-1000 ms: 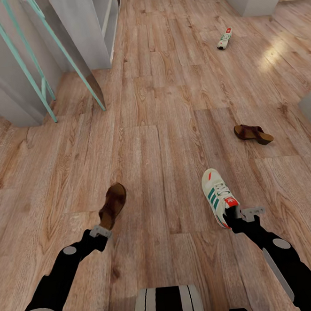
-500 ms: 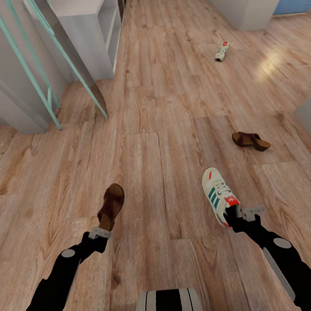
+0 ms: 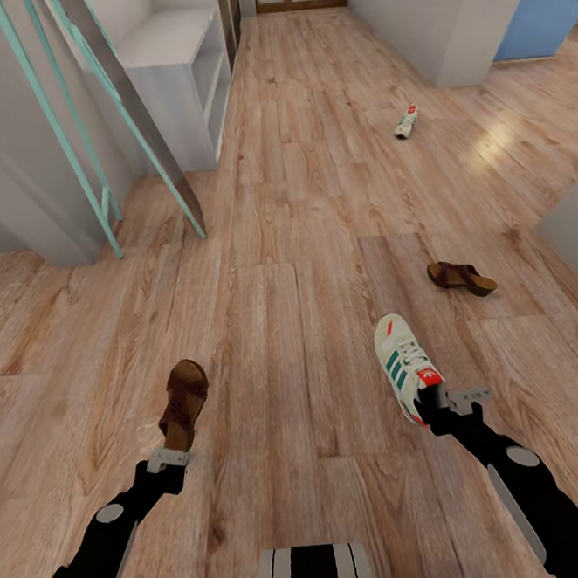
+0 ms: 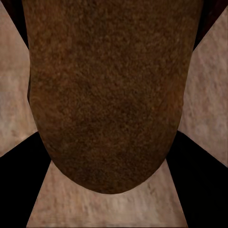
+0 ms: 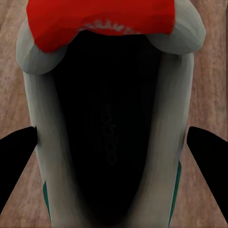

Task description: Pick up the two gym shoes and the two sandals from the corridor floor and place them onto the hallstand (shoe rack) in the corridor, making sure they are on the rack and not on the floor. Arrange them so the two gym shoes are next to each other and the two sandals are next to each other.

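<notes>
L gripper (image 3: 168,460) pinches sandal (image 3: 184,404) by heel; R gripper (image 3: 445,401) pinches sneaker (image 3: 405,377) by heel. Both point fwd, long axis up corridor. Open floor (image 3: 293,236) ahead. 2nd sandal (image 3: 461,277), far sneaker (image 3: 405,123) fwd-right; rack (image 3: 179,79) fwd-left.

Readable markings, few:
- gym shoe (image 5: 114,137) in right gripper (image 3: 445,404): dark lettering down insole, looks like "adidas", faint. Pale curved lettering on red tongue patch (image 5: 102,21), too blurred to read.
- Same shoe, head view: small white mark on red tongue patch, illegible.
- Far gym shoe (image 3: 405,123), about 1 o'clock: markings too small.
- Sandals: no lettering seen.
</notes>
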